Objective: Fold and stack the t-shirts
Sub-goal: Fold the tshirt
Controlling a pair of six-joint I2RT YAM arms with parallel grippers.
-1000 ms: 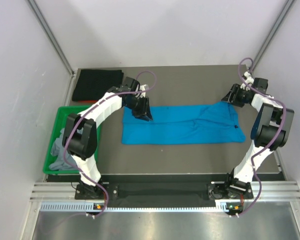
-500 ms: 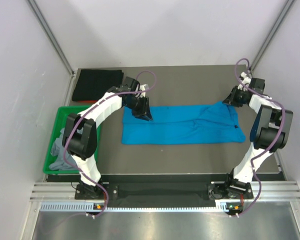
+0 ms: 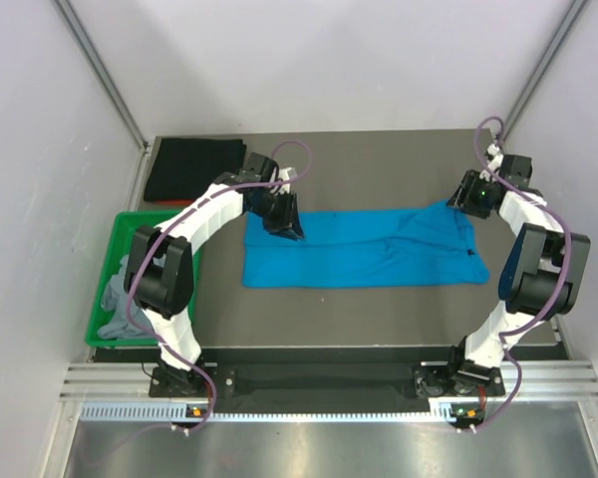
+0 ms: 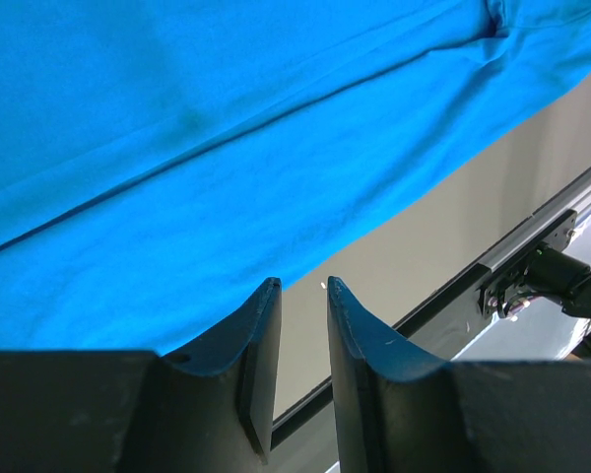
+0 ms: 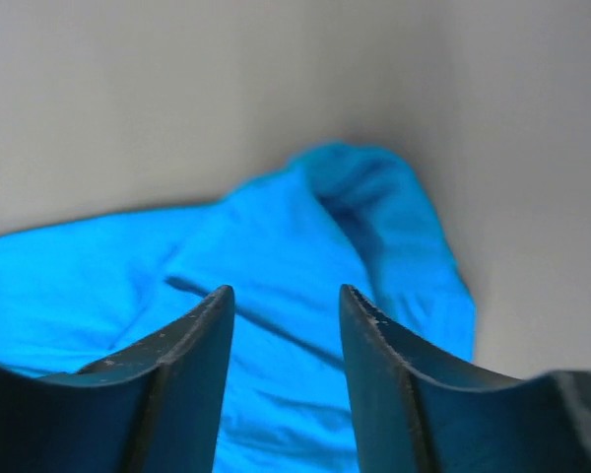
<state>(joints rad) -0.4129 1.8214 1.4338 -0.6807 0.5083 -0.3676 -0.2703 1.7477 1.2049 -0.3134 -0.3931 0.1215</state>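
Note:
The bright blue t-shirt (image 3: 364, 249) lies flat mid-table as a long band folded lengthwise. My left gripper (image 3: 287, 227) hovers over its far left corner. In the left wrist view that gripper (image 4: 300, 286) is open by a narrow gap with only bare table showing through, and the blue cloth (image 4: 227, 148) fills the upper part. My right gripper (image 3: 460, 197) is at the shirt's far right corner. Seen from the right wrist, this gripper (image 5: 283, 291) stands open above the rumpled blue cloth (image 5: 276, 256), holding nothing. A folded black t-shirt (image 3: 192, 167) lies at the back left.
A green bin (image 3: 140, 216) sits off the table's left side with a crumpled grey t-shirt (image 3: 120, 299) inside. White walls close in on both sides. The table's front rail (image 4: 532, 236) shows in the left wrist view.
The right wrist has shifted slightly near the shirt's far right corner. The left arm and the blue shirt have stayed put.

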